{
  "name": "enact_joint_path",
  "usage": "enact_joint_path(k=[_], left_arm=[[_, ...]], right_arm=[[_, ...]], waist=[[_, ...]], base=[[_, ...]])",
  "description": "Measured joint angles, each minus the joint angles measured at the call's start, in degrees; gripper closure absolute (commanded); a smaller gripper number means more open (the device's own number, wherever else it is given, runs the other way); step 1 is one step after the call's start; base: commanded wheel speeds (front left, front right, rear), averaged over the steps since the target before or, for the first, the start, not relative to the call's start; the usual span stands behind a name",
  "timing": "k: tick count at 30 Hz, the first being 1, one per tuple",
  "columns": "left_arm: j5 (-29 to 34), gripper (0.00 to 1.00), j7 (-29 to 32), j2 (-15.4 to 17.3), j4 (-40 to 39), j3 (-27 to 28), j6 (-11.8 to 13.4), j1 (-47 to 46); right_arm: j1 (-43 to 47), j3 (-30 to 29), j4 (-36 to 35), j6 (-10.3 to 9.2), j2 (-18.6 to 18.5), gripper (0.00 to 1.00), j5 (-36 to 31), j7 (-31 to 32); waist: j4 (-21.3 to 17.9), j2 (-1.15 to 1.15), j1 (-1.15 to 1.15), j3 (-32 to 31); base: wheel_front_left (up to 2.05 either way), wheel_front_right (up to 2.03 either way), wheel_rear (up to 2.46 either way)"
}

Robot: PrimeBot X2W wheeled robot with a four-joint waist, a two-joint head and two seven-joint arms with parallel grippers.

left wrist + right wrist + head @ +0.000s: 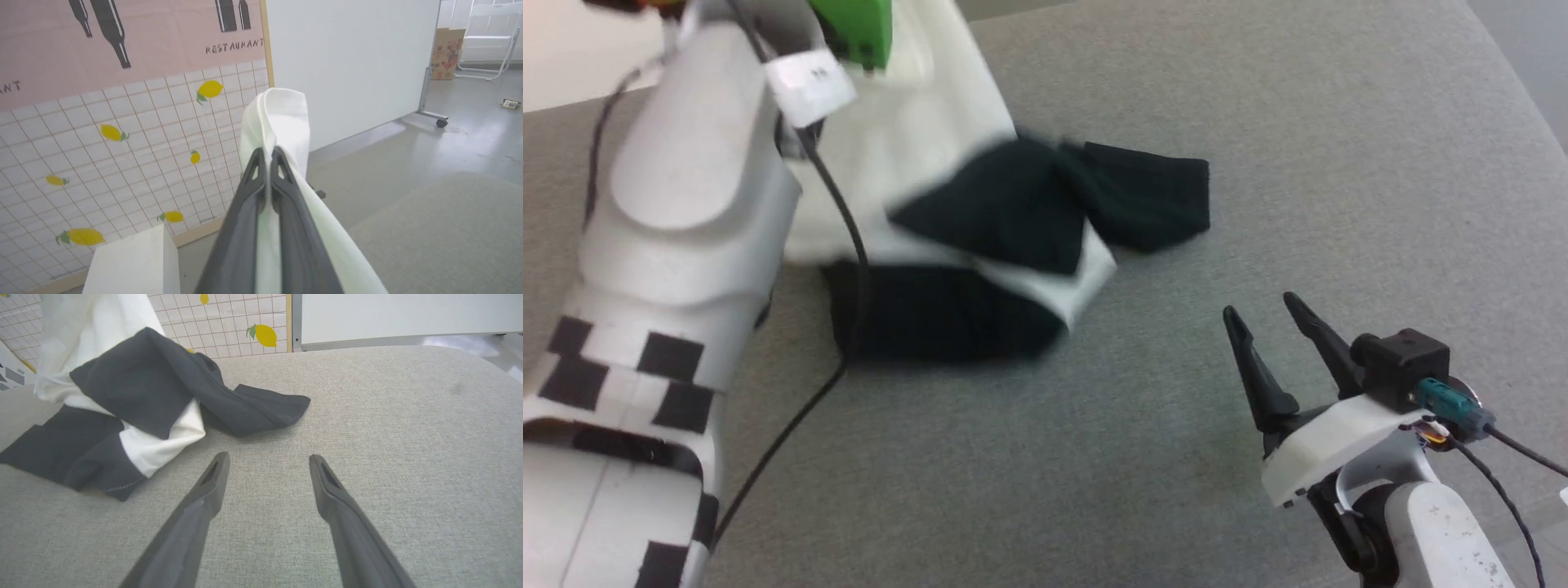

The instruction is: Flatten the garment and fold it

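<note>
The garment (931, 155), a thin shirt with a white body and black sleeves, is partly lifted off the grey table (1258, 122). Its black sleeves (1127, 196) and lower part still rest on the surface. In the left wrist view my left gripper (267, 153) is shut on a fold of the white cloth (282, 114), which hangs down past the fingers. The left arm (686, 180) rises at the left of the head view. My right gripper (1262, 310) stands open above the bare table, to the right of the garment (135, 392), with nothing between its fingers (212, 477).
Beyond the table stand a tiled lemon-pattern wall panel (135, 143), a white partition on wheels (347, 61) and a white block (135, 265). A cable (841, 212) runs down from the left arm across the garment. Bare grey table (388, 416) lies to the right.
</note>
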Motion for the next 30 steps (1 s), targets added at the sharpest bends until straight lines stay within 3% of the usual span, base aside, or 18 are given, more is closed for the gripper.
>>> enact_joint_path(k=[5, 9, 15, 24, 30], left_arm=[[0.7, 1.00, -7.0, 0.0, -4.6, 0.5, 1.0, -2.3], [0.4, 1.00, -5.6, -0.8, -7.9, -0.6, 1.0, -1.2], [-2.8, 1.00, 2.8, -1.9, -16.8, -4.1, 0.6, 13.0], [-14.1, 1.00, 19.8, 2.0, -36.1, -10.3, 2.9, 47.0], [-20.8, 1.00, 28.8, 4.4, -37.2, -15.2, 3.0, 60.0]], right_arm=[[0.1, -0.4, -0.2, 0.00, -0.4, 0.00, -0.5, 0.3], [0.4, -0.6, -1.0, 0.00, -0.4, 0.00, -1.0, 1.2], [2.5, -1.2, -2.3, 0.00, -0.4, 0.00, -1.3, 2.7], [4.9, -2.4, -5.0, 0.00, -0.5, 0.00, -2.1, 4.7], [5.1, -2.2, -5.7, 0.00, -0.4, 0.00, -2.1, 5.4]], waist=[[2.1, 0.00, 0.00, -1.4], [4.0, 0.00, 0.00, -3.3], [6.9, 0.00, 0.00, -6.6], [10.6, 0.00, 0.00, -9.4], [11.7, 0.00, 0.00, -10.0]], base=[[0.00, 0.00, 0.00], [0.00, 0.00, 0.00], [0.00, 0.00, 0.00], [0.00, 0.00, 0.00], [0.00, 0.00, 0.00]])
